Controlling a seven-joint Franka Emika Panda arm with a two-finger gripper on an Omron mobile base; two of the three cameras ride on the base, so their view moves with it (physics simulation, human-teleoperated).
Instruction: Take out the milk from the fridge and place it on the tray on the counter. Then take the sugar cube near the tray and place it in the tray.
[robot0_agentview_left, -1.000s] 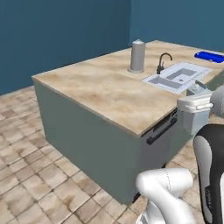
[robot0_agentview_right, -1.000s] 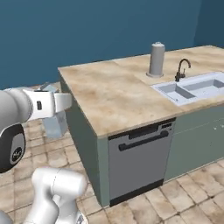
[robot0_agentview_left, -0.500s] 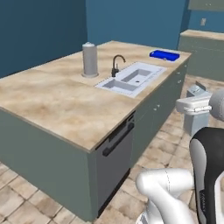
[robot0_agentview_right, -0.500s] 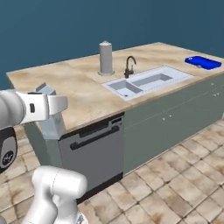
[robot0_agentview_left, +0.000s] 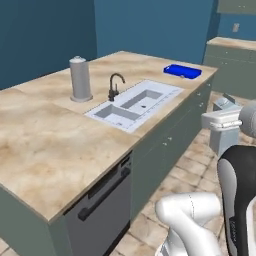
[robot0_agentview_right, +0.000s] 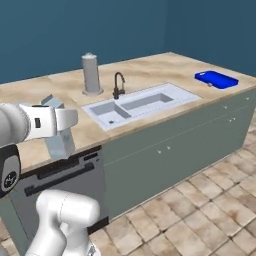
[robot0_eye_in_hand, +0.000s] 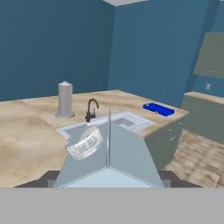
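Tabletop (robot0_agentview_left: 60, 145) first: a long beige marbled slab over grey-green cabinet fronts, running away from me toward the far corner of the room. Set into it is a white double sink (robot0_agentview_left: 135, 104) with a dark tap (robot0_agentview_left: 115, 87), and a tall grey cylinder (robot0_agentview_left: 80, 79) with a knobbed top stands just beside that. At the far end lies the blue tray (robot0_agentview_left: 182, 71), flat, its long side running roughly across the end of the slab.

I have the milk (robot0_agentview_right: 59, 135) in the pincer (robot0_agentview_right: 60, 131) — the fingers are pinching the carton from either side, and in the right base view it hangs off the hand in the air in front of the cabinet fronts, near the tabletop's edge and well apart from the tray. In the left base view the same carton (robot0_agentview_left: 224, 131) sits at the end of the arm, over the tiled floor. Its long axis stands about upright, with the gabled top up. In the hand view that ridged top (robot0_eye_in_hand: 108, 153) points away from the camera toward the sink.

By my reckoning the carry is in hand: milk out of the fridge, not yet delivered. Next I need to close on the far end, hold the carton upright, bring it over the tray and lower it inside the rim. I cannot make out the sugar cube from here.
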